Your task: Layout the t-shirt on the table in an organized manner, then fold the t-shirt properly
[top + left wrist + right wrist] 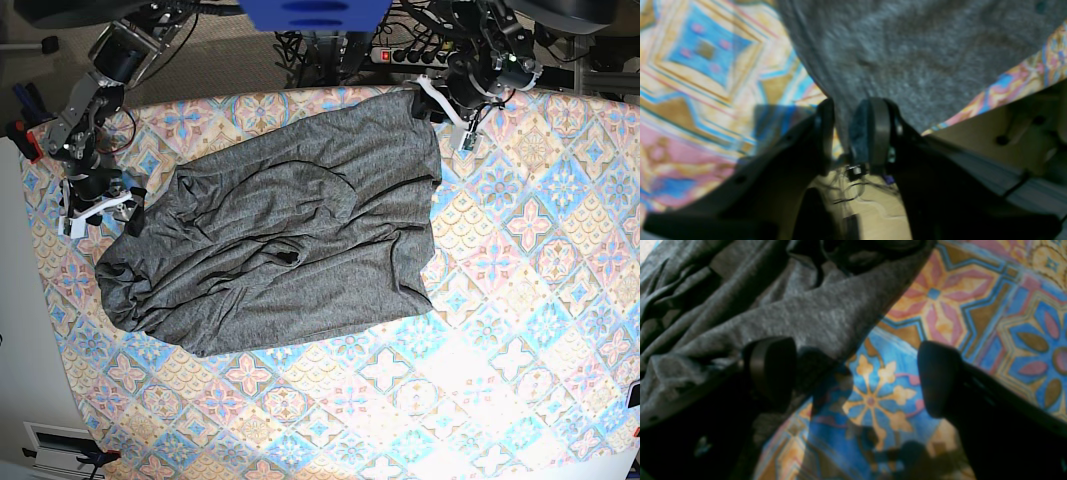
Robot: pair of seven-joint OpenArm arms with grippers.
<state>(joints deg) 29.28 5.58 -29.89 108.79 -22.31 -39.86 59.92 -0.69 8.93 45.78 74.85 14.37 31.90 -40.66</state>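
Spreading the shirt across the table, we are holding our left gripper's part-open fingers at its one o'clock corner, not yet closed on it; our right gripper is gaping wide at nine o'clock.

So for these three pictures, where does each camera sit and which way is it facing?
Base: overhead, looking down on the table, the t-shirt and both arms.
Left wrist: behind the left gripper, facing the shirt's corner at the table's edge.
Right wrist: behind the open right gripper, facing the shirt's rumpled edge.
All share shirt and cloth.
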